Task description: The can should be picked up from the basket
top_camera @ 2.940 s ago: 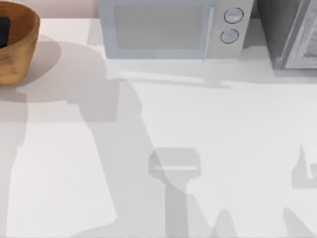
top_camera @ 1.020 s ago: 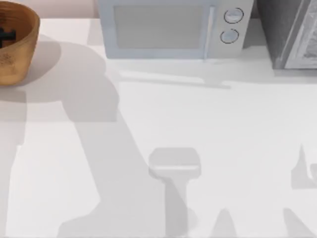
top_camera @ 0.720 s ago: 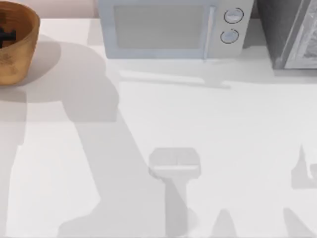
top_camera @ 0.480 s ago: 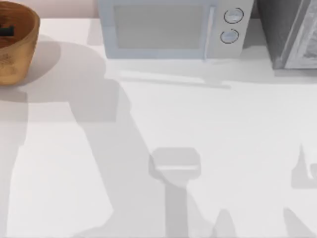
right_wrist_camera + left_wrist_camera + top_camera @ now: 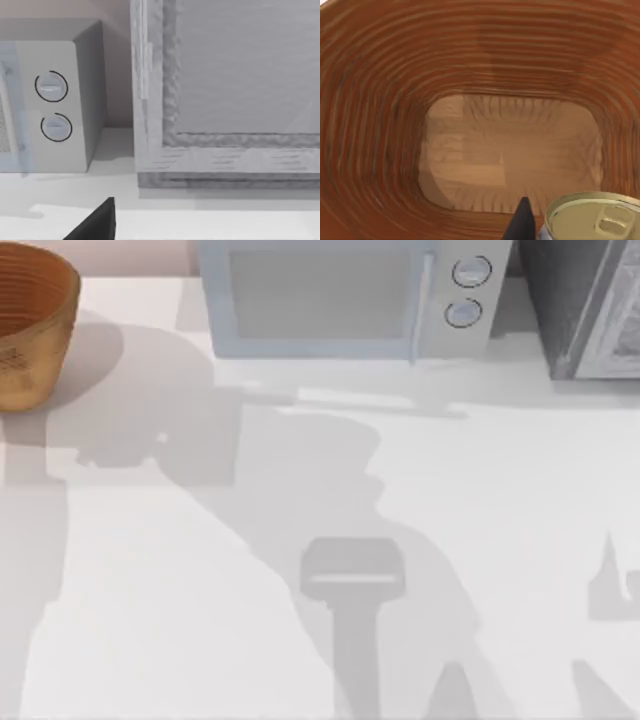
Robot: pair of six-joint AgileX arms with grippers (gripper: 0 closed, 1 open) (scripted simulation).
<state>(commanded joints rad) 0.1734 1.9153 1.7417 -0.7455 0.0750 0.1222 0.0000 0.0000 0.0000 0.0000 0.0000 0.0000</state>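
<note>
Note left gripper (image 5: 580, 227) above basket (image 5: 35, 335), apparently pinching can (image 5: 595, 217), fingertip (image 5: 521, 220) against its side; can upright, held well above the basket floor, so lift straight up. Right arm idle at right. Versus earlier: dark gripper gone from basket in top view, arm shadow swung right

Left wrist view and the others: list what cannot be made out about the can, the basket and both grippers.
- The can: the left wrist view's edge cuts off its side, so contact with the finger beside it is unclear.
- Left gripper: one dark finger shows beside the can; grip unreadable.
- The basket: the top view's left edge cuts it off.
- Right gripper: a dark finger is clipped by the right wrist view's edge, near the microwave.
</note>
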